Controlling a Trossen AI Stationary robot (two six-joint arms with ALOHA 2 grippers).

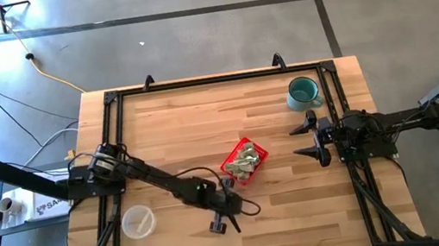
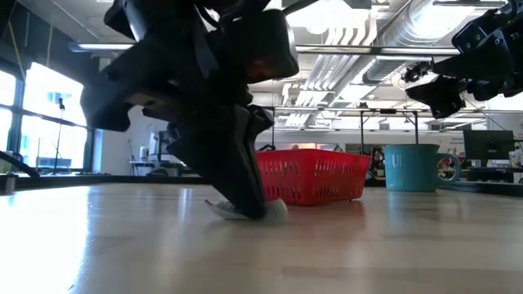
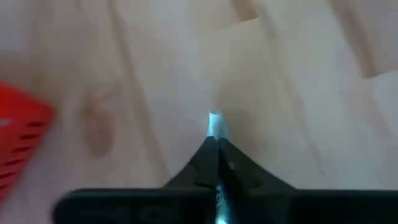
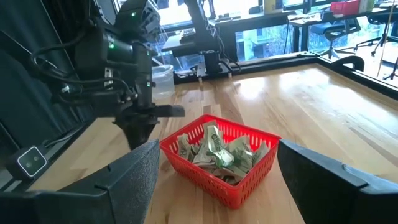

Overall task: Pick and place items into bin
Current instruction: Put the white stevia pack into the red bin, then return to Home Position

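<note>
The red mesh basket (image 1: 244, 161) stands mid-table and holds several pale green-and-white packets (image 4: 217, 154). My left gripper (image 1: 223, 216) is down at the table just near of the basket, shut on one more packet (image 2: 276, 210). My right gripper (image 1: 311, 137) hovers open above the table's right side, between the basket and the teal mug, touching nothing. In the right wrist view the basket (image 4: 205, 180) lies ahead of the two open fingers. My left gripper pinches a pale packet between its two fingertips; a thin sliver of the packet's edge (image 3: 214, 123) shows past the tips. The fingers (image 2: 245, 192) come from above, pointing down. The packet's lower part (image 2: 225, 209) rests on the table top.
A teal mug (image 1: 304, 91) stands near the far right corner. A clear plastic cup (image 1: 138, 221) sits on the near left part of the table. A black frame (image 1: 112, 104) runs along the table's edges. Bare wood lies near of the basket.
</note>
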